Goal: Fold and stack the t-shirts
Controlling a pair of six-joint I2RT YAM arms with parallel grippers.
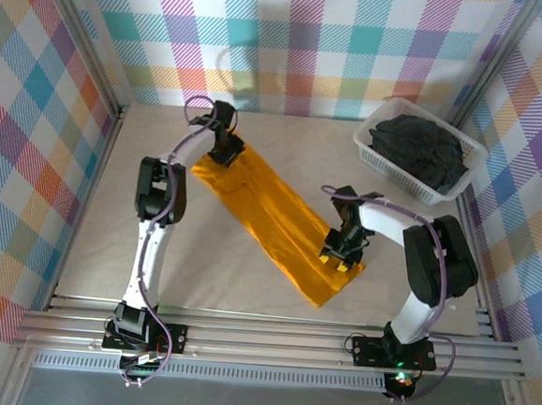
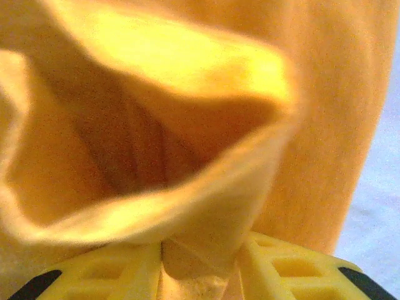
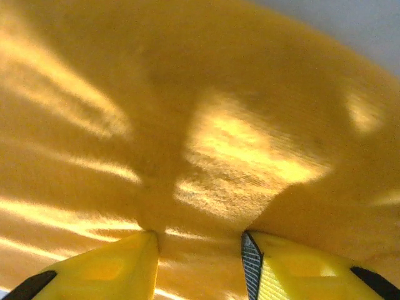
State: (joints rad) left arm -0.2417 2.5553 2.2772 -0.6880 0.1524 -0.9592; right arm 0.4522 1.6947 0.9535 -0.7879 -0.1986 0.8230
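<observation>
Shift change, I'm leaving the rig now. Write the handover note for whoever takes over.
Left end effector: opening at the far end of the bright orange-yellow cloth t-shirt.
Right end effector: opening at its near end.
That shirt lies as a long narrow strip, diagonally across the table. The dark charcoal cloth t-shirt sits crumpled in the white plastic lattice basket, far right.
Done: orange-yellow shirt folded lengthwise.
Left: fold it shorter, fold the charcoal one, stack both.
</observation>
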